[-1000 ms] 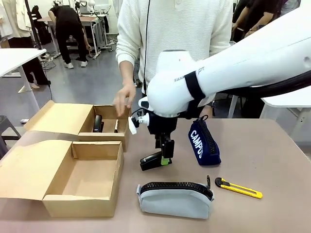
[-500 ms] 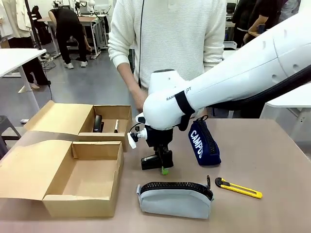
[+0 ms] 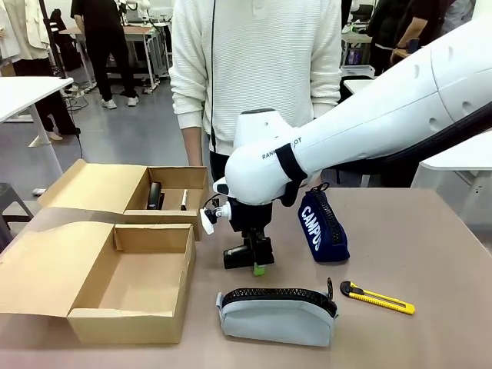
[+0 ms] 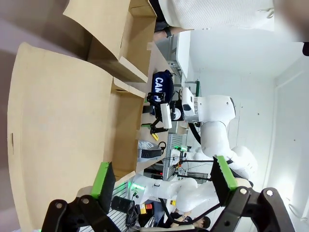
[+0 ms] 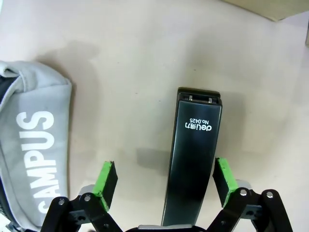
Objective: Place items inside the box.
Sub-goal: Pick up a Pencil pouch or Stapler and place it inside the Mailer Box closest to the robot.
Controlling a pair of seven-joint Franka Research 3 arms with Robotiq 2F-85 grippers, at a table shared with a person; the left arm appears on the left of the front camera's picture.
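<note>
Right gripper (image 3: 257,263) low at the table (image 3: 430,246), fingers spread apart, not pinching. Right between the fingers: the black stapler (image 5: 195,159), flat on the table, its long body pointing away from the wrist. One green pad (image 5: 223,176) just beside the stapler's edge, the other pad off to the side with bare table in between.

Near the gripper, on the robot's side: the pale grey pouch (image 3: 277,317), black zipper on top, white "CAMPUS" letters on its side. Near on the gripper's right: the navy "CAMPUS" zip pouch (image 3: 321,223), up on its edge. Farther right, past the grey pouch's end: the yellow utility knife (image 3: 377,298), flat on the table.

On the gripper's left: an open cardboard box (image 3: 127,327), flap folded out. Behind that, a second cardboard box (image 3: 173,178) with a black thing (image 3: 154,195) inside. Far past the gripper: a person (image 3: 257,69) in a white sweater at the table's far edge.

Left gripper (image 4: 162,176) with fingers wide apart too, open. Close in front of it: a big brown flap of the box. Far beyond: the navy pouch and the right arm.
</note>
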